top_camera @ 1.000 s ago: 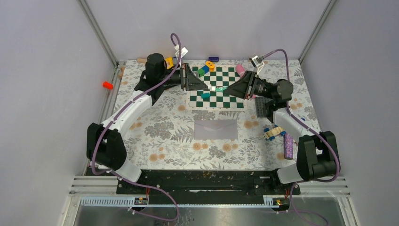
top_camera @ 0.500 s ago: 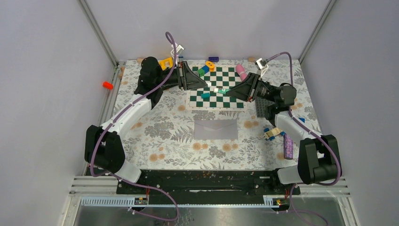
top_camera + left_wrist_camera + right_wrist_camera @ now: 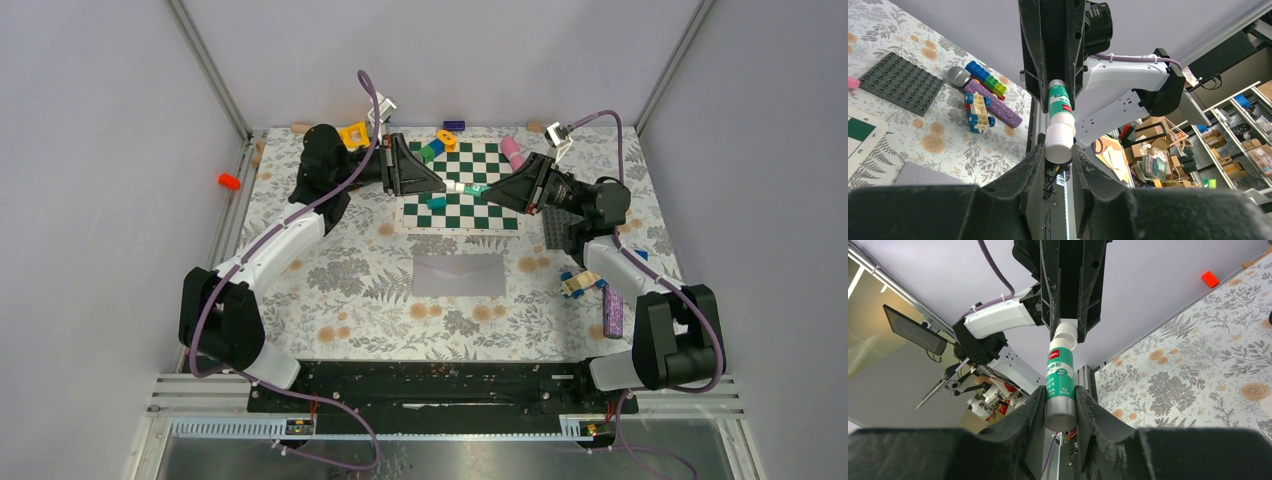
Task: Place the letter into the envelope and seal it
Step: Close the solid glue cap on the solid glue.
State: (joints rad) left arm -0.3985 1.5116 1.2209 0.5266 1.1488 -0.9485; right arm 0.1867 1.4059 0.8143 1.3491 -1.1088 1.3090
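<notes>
Lying flat on the flowered cloth [image 3: 350,270], near the middle and nearer the arm bases than the chessboard [image 3: 490,215]: envelope [image 3: 459,274], touched by neither gripper and well apart from both. Raised over the chessboard, pointing at each other, left gripper [image 3: 447,185] and right gripper [image 3: 487,190], with a glue stick [image 3: 466,188] bridging them end to end.

From the top view alone, only a small white-and-green bar between the two tips; grip unclear. From the left wrist view, fingers [image 3: 1033,165] pressed on either side of the white cap [image 3: 1058,142], with the right gripper's jaws closed around the green body beyond. Also there, a grey corner of the envelope at lower left, plus a studded plate [image 3: 900,82] and coloured blocks [image 3: 980,112] on the cloth. From the right wrist view, the reverse: own fingers clamped on the green body's base, cap at the far end pinched by the left gripper, envelope out of sight, flowered cloth at right.
</notes>
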